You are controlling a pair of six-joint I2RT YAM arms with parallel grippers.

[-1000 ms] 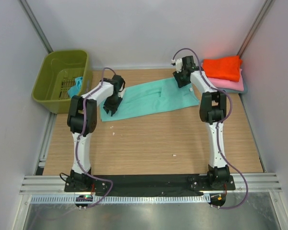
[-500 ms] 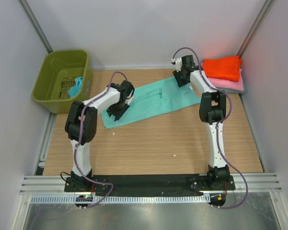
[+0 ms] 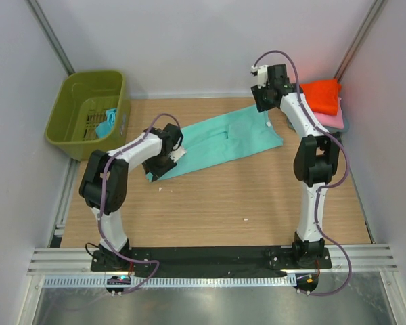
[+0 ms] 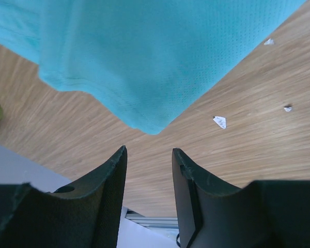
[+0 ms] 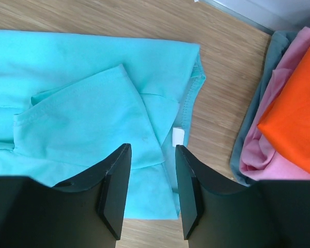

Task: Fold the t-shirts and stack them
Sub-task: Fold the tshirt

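The left pincer [image 4: 147, 154] is slightly parted and empty, with a corner of the teal t-shirt [image 3: 220, 139] just beyond its tips. The right pincer [image 5: 151, 151] is parted about as much and grips nothing, poised above the shirt's collar end. The shirt lies stretched across the counter [image 3: 210, 203], near the orange t-shirt [image 3: 323, 91].

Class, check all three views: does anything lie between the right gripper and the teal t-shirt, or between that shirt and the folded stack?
Nothing visible. The right gripper hangs open directly over the teal t-shirt, and only bare table separates the shirt from the folded stack.
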